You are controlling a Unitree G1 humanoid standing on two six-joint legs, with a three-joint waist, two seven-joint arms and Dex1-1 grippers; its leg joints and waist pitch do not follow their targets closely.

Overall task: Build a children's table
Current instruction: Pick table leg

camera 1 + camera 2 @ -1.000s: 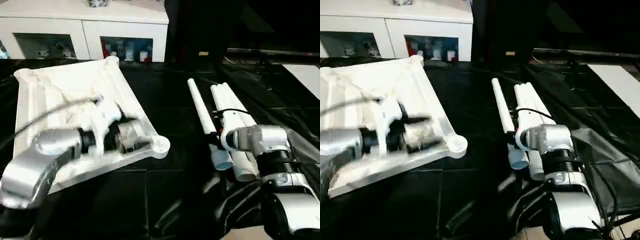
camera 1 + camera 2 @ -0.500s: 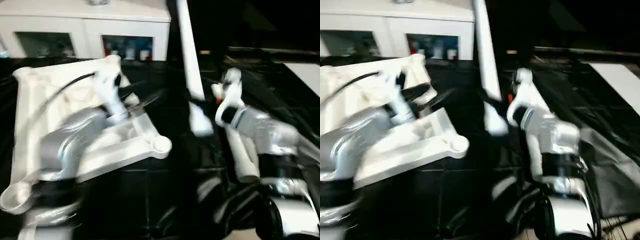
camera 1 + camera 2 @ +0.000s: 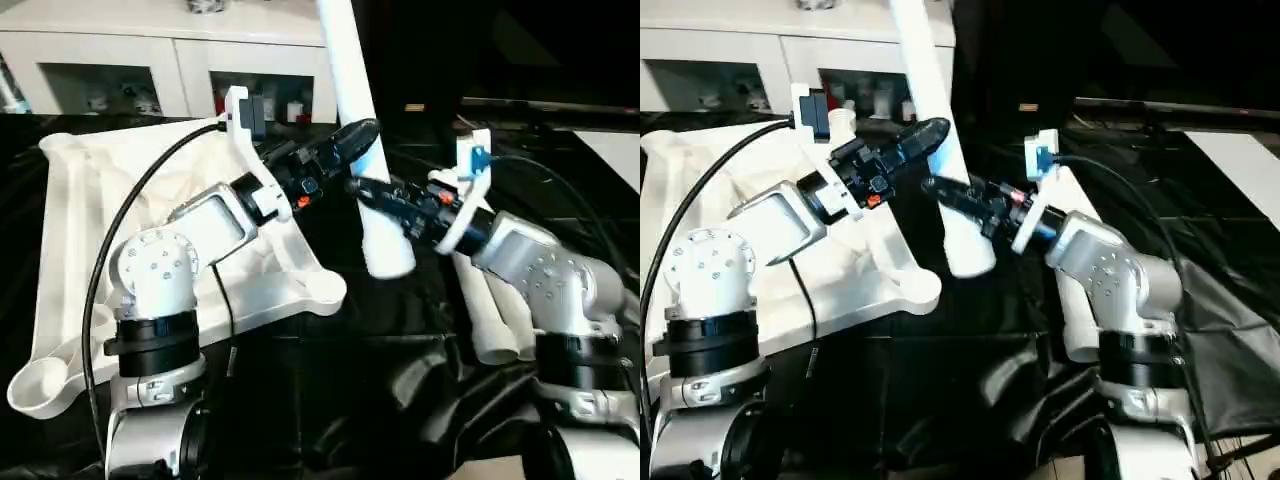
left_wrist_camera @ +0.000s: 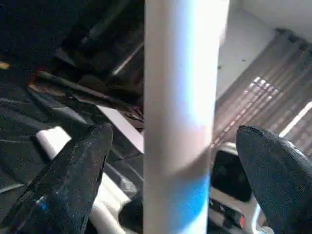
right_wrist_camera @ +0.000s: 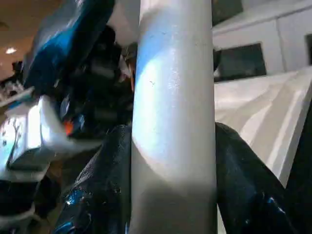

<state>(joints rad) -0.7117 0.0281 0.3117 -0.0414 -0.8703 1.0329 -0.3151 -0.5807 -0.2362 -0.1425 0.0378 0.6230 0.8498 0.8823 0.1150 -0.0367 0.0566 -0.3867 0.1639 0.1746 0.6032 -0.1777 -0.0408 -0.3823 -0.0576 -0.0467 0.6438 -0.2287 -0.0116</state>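
The children's table top (image 3: 120,200) lies upside down at the left, ribs up, with a round corner socket (image 3: 322,293) nearest the middle. My right gripper (image 3: 372,190) is shut on a white tube leg (image 3: 385,240) and holds it steeply upright above the black sheet, right of that socket. In the right wrist view the leg (image 5: 173,97) sits tight between the black fingers (image 5: 102,190). My left gripper (image 3: 350,140) reaches in higher up the same leg and is open. Its fingers (image 4: 73,180) stand wide on both sides of the leg (image 4: 180,97) without touching it.
More white legs (image 3: 490,310) lie side by side on the black sheet (image 3: 330,400) under my right forearm. A white cabinet with glass doors (image 3: 180,50) runs along the back. A cable loops from my left forearm over the table top.
My right gripper has lifted one leg off the pile and swung it upright towards the middle. My left arm has risen off the table top, and its open fingers now straddle that leg.
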